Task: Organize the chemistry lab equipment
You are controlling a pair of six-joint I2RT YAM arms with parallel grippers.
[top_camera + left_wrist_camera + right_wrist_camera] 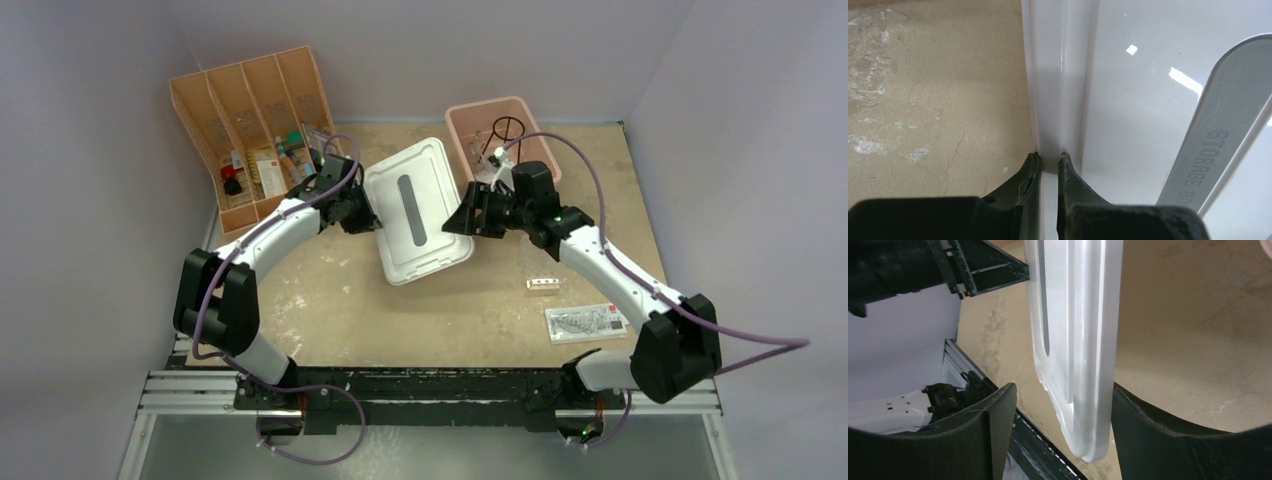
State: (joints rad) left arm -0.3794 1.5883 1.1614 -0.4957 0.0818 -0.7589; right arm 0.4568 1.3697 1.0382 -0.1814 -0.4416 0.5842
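Broadly, the tan, scuffed table (330, 300) carries nearly everything, and a white lid (440, 212) is held up askew over its middle between the two arms, a grey strip (1220, 135) running down its centre (raised letters on it read "STORAGE BO" before the edge of the left wrist view cuts them off). At the far left corner stands the orange divided tray (212, 112), its compartments holding small loose items (290, 150) gathered toward the near ends: bottles, caps and flat packs, too small to name singly. At the far side, right of centre, sits the pink rectangular tub (480, 103), and inside it the black wire ring tripod (507, 128) rests with a few pale pieces beside it that I cannot make out. The left gripper (1049, 156) is pinched tight on the raised rim of the lid's left edge, both fingertips pressing the white plastic from either side. The right gripper (1062, 390) stands wide apart astride the lid's opposite edge: one finger is just beside the rim, the other well clear of it, so it has hold of nothing. The lid is held up off the table and tilted. Near the right arm, a clear packet (587, 322) lies flat on the table, and just beyond it, apart from it, sits the small clear well rack (543, 285).
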